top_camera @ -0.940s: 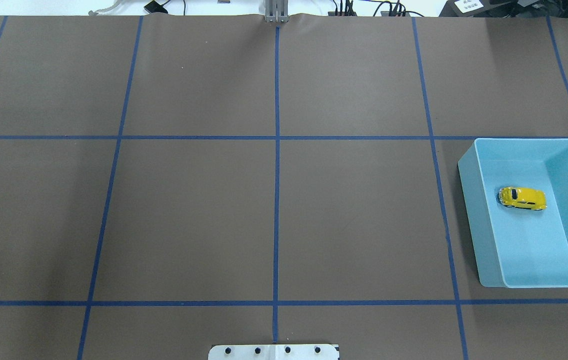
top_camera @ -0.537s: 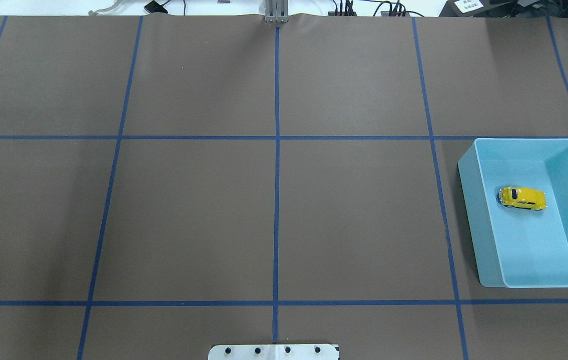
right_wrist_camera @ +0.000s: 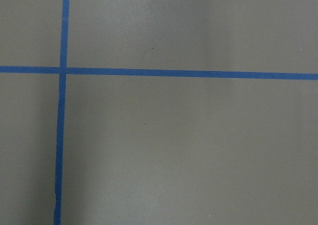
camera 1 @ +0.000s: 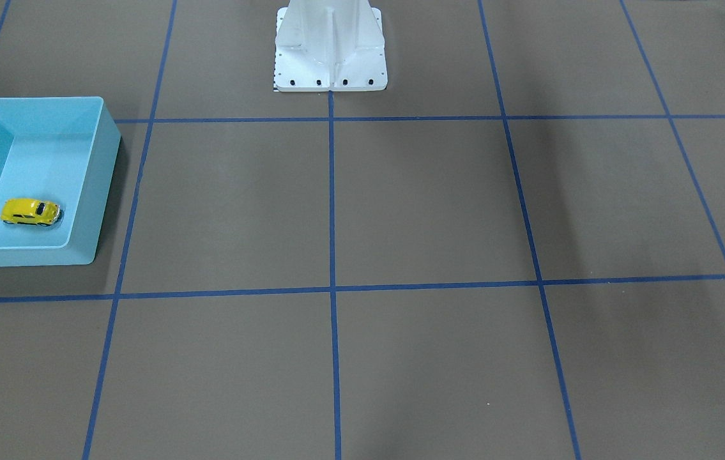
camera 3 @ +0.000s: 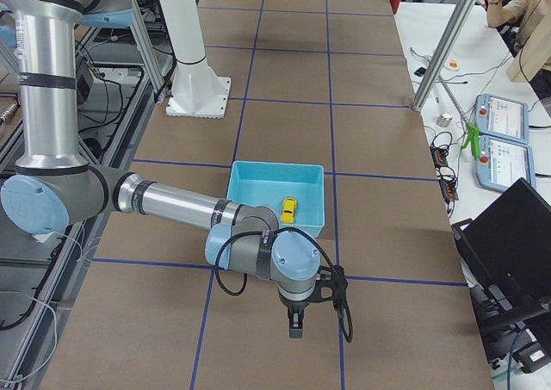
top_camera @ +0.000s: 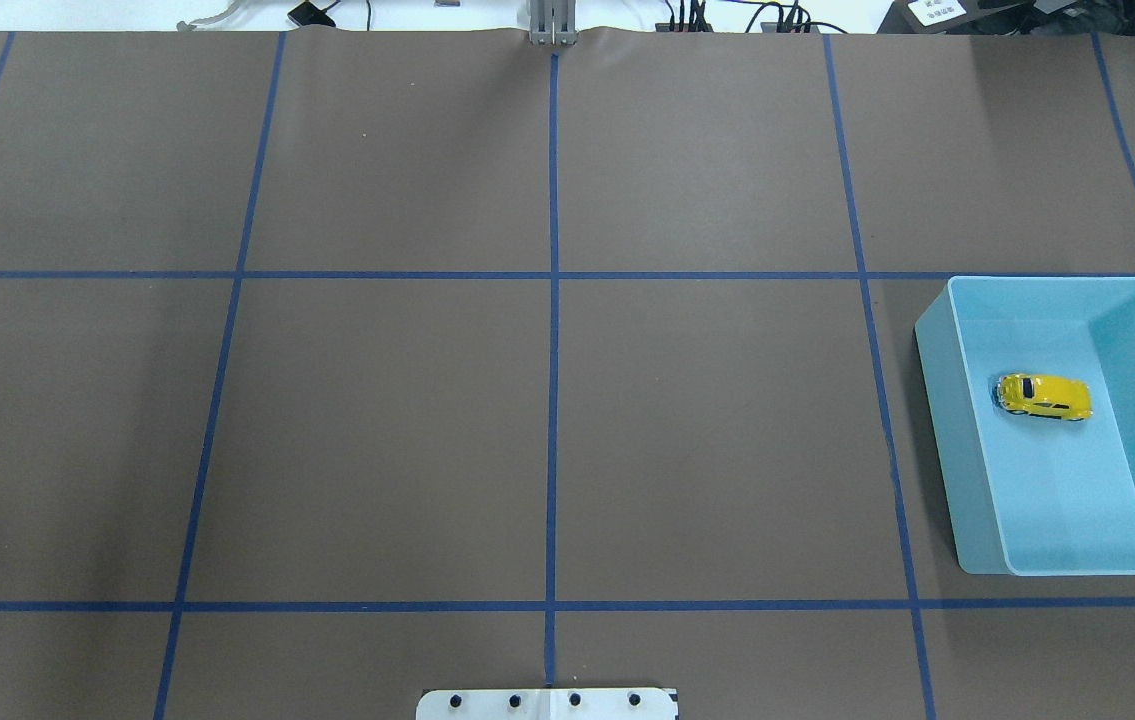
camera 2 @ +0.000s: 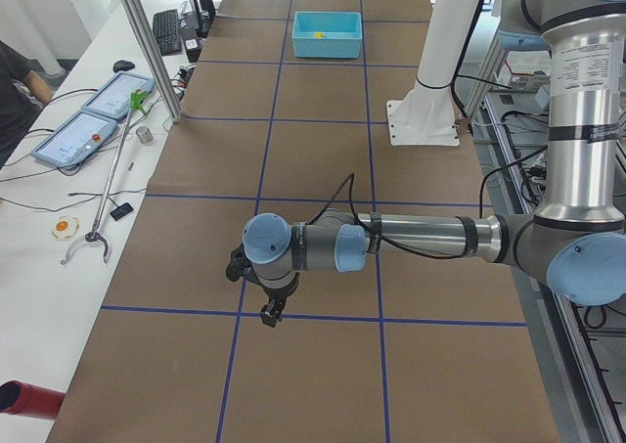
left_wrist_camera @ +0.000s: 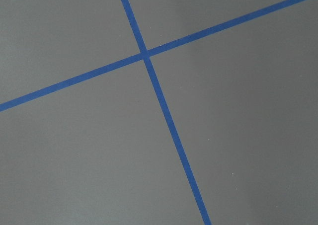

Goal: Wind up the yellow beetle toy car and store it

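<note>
The yellow beetle toy car [top_camera: 1044, 397] stands on its wheels inside the light-blue bin [top_camera: 939, 430] at the table's right side; it also shows as the car [camera 1: 30, 211] in the bin [camera 1: 98, 191] in the front-facing view, and small and far off as the car [camera 2: 320, 34]. My left gripper [camera 2: 269, 308] hangs over the mat far from the bin. My right gripper [camera 3: 295, 325] hangs over the bare mat, clear of the bin [camera 3: 258, 168] and the car [camera 3: 288, 208]. Both show only in the side views, so I cannot tell whether they are open or shut. The wrist views hold only mat and blue tape.
The white robot pedestal [camera 1: 330, 51] stands at the table's middle edge. A side bench with tablets [camera 2: 98, 120], a grabber tool [camera 2: 108, 184] and a laptop [camera 3: 508, 244] runs along the far side, where a person [camera 3: 516, 3] sits.
</note>
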Controlling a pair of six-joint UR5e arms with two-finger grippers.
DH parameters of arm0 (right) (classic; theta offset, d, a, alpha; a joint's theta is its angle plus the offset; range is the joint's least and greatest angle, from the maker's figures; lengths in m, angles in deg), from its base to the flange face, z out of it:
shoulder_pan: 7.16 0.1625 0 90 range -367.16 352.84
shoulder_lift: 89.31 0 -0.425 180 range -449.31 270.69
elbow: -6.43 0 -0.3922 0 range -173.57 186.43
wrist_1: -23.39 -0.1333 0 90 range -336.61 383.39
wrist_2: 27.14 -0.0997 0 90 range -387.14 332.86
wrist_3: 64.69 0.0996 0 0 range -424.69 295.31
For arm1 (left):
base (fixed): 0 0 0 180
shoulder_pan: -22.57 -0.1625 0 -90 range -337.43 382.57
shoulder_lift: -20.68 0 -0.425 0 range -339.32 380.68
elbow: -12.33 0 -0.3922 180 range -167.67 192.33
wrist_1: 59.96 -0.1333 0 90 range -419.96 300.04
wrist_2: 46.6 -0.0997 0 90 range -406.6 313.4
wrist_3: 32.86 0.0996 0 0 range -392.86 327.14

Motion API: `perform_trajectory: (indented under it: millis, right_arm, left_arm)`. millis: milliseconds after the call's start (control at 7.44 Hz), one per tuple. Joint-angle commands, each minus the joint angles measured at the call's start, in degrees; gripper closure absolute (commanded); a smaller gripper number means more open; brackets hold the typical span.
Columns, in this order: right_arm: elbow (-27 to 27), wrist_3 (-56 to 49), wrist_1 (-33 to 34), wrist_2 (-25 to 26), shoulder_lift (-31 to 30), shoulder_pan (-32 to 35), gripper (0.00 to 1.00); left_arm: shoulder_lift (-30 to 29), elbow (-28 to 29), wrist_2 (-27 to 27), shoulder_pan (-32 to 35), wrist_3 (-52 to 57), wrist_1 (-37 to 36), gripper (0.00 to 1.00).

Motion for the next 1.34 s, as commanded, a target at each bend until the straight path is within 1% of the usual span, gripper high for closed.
perform_trajectory:
  millis: [0, 403, 672, 1209]
  right_arm:
    - [-0.05, -0.07, 0.00, 0.00, -0.11, 0.03, 0.00]
    - [-0.14, -0.59, 0.00, 0.00, -0.11, 0.03, 0.00]
    - [-0.41, -10.21, 0.00, 0.70, -0.28, 0.03, 0.00]
    - [-0.49, -11.41, 0.09, 1.14, -0.37, -0.05, 0.00]
  left_arm:
    - [-0.62, -0.52, -1.10, 0.16, 0.16, 0.15, 0.00]
    - [-0.45, -0.70, -1.11, 0.08, -0.20, -0.03, 0.00]
    - [-0.63, -0.61, -1.11, -0.01, -0.20, -0.03, 0.00]
    - [-0.45, -0.61, -1.11, 0.08, -0.20, -0.03, 0.00]
